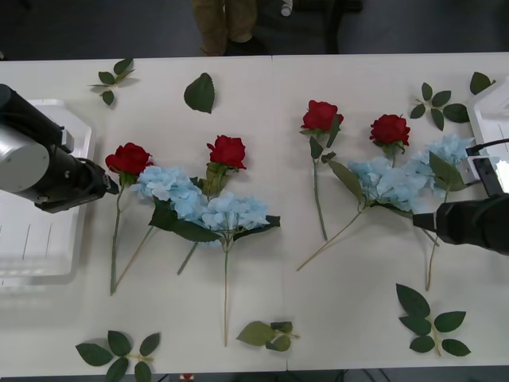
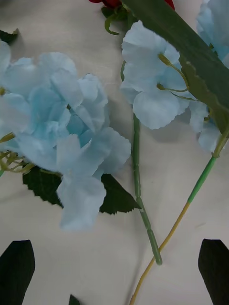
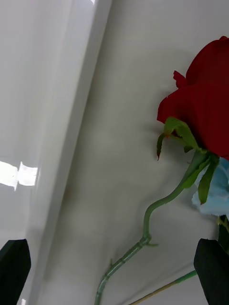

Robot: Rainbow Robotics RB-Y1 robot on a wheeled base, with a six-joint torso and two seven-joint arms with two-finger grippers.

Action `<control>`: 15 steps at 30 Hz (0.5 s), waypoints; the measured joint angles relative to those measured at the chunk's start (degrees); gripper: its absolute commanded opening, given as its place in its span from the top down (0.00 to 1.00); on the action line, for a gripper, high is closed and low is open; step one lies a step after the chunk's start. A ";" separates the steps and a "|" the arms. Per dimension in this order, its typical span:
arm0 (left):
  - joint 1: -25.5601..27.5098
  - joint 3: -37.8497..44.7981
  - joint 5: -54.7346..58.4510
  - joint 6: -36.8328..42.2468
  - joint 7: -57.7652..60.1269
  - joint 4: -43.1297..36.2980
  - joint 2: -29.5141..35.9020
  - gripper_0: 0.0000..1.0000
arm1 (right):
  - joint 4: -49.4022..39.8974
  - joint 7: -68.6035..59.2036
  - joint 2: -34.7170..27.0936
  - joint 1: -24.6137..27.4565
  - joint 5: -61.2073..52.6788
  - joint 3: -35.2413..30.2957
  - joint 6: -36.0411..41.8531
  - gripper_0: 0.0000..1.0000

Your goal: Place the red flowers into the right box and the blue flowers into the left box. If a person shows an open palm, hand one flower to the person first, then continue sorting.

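Four red flowers (image 1: 228, 151) and the blue flowers (image 1: 231, 212) lie across the table (image 1: 358, 302), none yet in a box. We see our left gripper (image 3: 114, 267) between the left box (image 1: 40, 239) and the nearest rose (image 1: 128, 158), its fingers (image 3: 14, 267) spread wide and empty, presumably lined up on that stem. Our right gripper (image 2: 114, 271) hovers beside the right box (image 1: 493, 119), over a blue cluster (image 1: 394, 181), equally open and holding nothing. The person (image 1: 227, 24) stands beyond the table, no palm shown.
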 measured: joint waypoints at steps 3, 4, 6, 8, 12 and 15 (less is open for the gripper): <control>-2.44 -3.37 -0.74 -2.95 3.70 3.86 -2.13 0.00 | 3.76 0.00 1.20 -2.82 4.21 0.70 -0.02 0.00; -2.96 -3.76 -1.06 -3.61 4.18 5.07 -3.04 0.00 | 4.74 0.00 1.40 -3.53 5.57 0.70 -0.03 0.00; -3.75 -4.23 -1.72 -4.59 4.20 7.16 -4.73 0.00 | 6.33 0.00 1.44 -4.55 7.89 0.70 -0.04 0.00; -4.43 -4.74 -2.44 -5.03 4.20 8.72 -6.02 0.00 | 7.84 0.00 1.44 -5.31 9.44 0.70 -0.04 0.00; -5.49 -6.66 -3.92 -5.90 4.20 10.25 -7.32 0.00 | 11.37 0.01 1.44 -7.04 11.88 0.70 -0.05 0.00; -5.75 -8.15 -4.63 -6.38 4.20 10.27 -7.53 0.00 | 14.40 0.01 1.44 -8.72 13.38 0.70 -0.06 0.00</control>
